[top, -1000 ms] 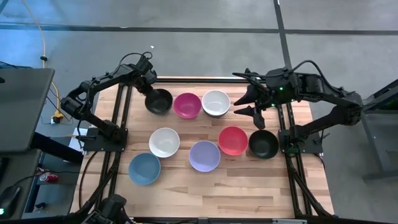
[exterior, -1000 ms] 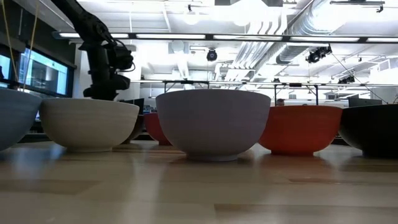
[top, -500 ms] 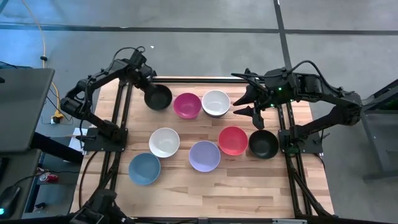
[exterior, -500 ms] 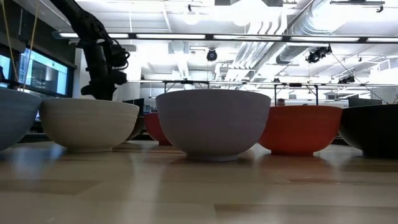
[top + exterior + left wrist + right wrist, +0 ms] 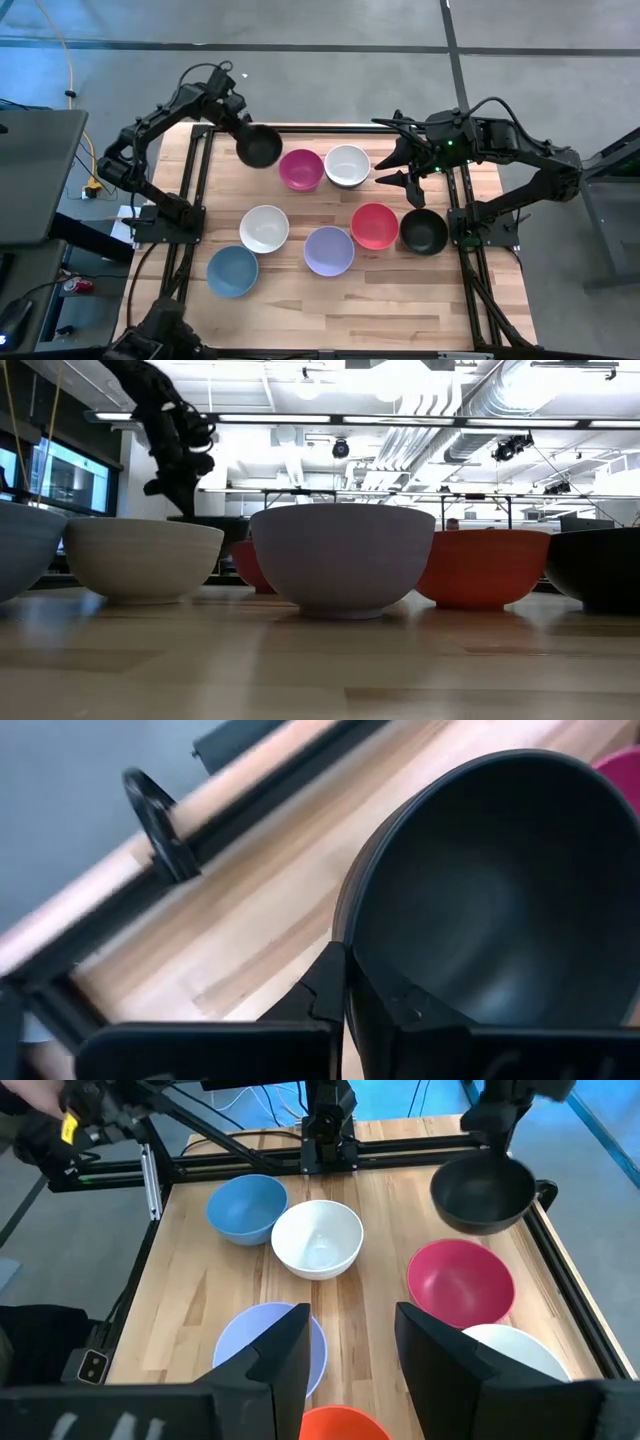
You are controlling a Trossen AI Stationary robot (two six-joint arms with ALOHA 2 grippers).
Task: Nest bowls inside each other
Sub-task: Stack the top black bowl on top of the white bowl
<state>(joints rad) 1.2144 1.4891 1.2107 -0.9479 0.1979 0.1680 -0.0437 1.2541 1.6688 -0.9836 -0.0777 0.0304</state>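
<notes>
1. My left end effector [image 5: 345, 982] pinches the rim of a black bowl [image 5: 259, 146], one finger inside the wall and one outside, and holds it clear of the bench [image 5: 380, 295] at the far left corner.
2. The held bowl hangs just beside the magenta bowl [image 5: 300, 169], which sits next to a white bowl [image 5: 347, 165] in the far row.
3. My right end effector [image 5: 403, 164] hovers with fingers spread, right of that white bowl and behind the second black bowl [image 5: 424, 231].
4. In the middle of the bench sit another white bowl [image 5: 264, 228], the lavender bowl [image 5: 329, 250] and the red bowl [image 5: 374, 225].
5. The blue bowl [image 5: 232, 271] sits alone nearest the front left.
</notes>
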